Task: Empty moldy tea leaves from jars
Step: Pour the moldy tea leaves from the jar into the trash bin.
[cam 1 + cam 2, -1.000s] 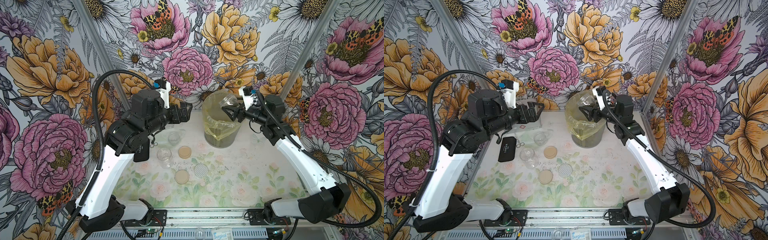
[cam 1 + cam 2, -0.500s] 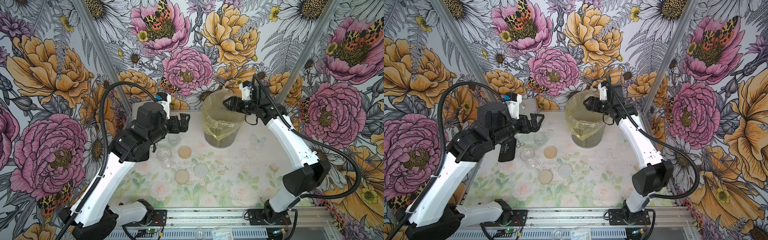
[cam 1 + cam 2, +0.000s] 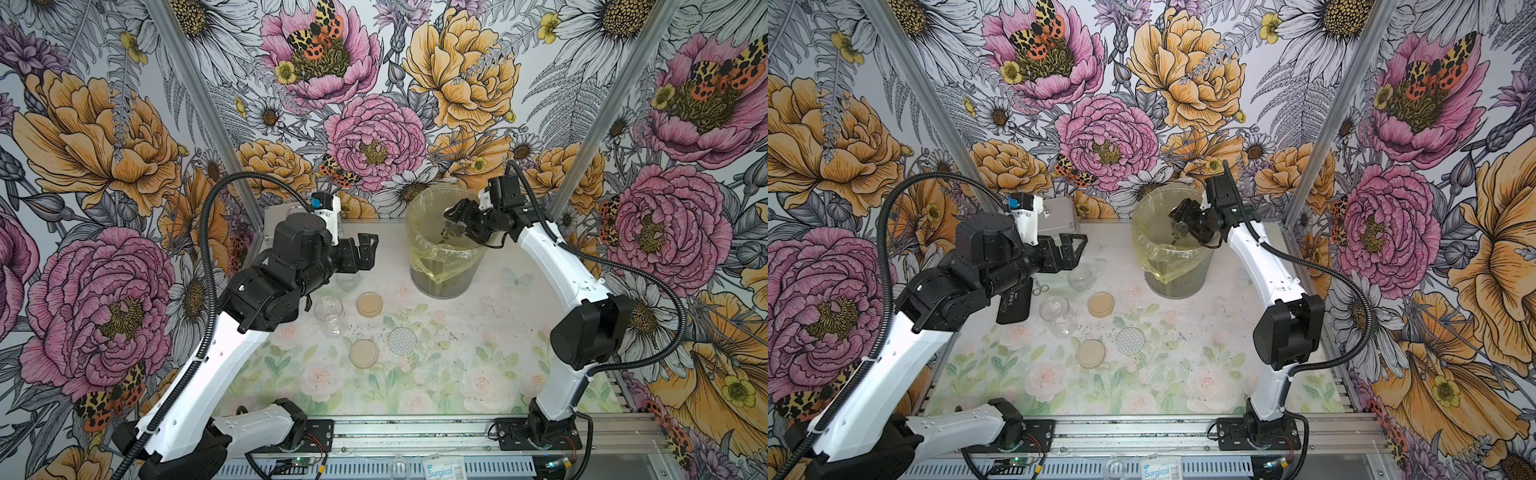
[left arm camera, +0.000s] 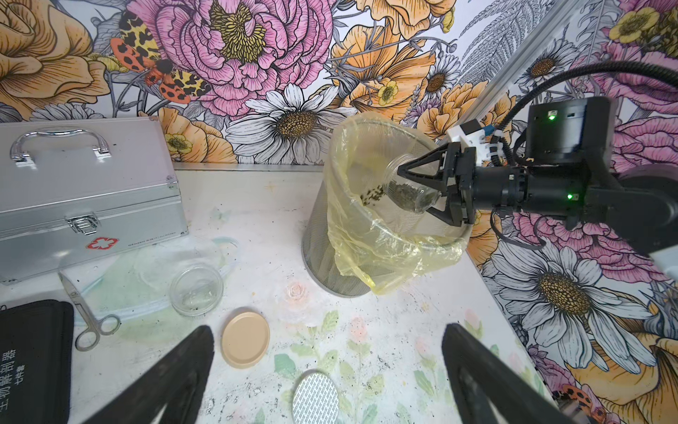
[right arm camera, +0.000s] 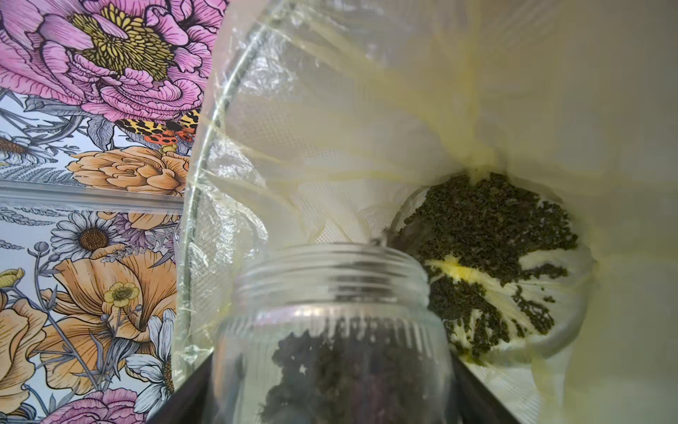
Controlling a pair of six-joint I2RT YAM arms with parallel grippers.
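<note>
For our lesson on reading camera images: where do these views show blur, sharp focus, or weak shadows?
Right wrist view: the jar near the lens is soft, the tea leaves in the bag sharper. Left wrist view: fingers of the left end effector look soft. Both top views: even light, faint shadows.

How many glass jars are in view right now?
3. Held jar, tilted in the right gripper over the bin, tea leaves inside. Second jar open on the table beside a tan lid. Third jar open behind it, near the left gripper. None seem hidden.
</note>
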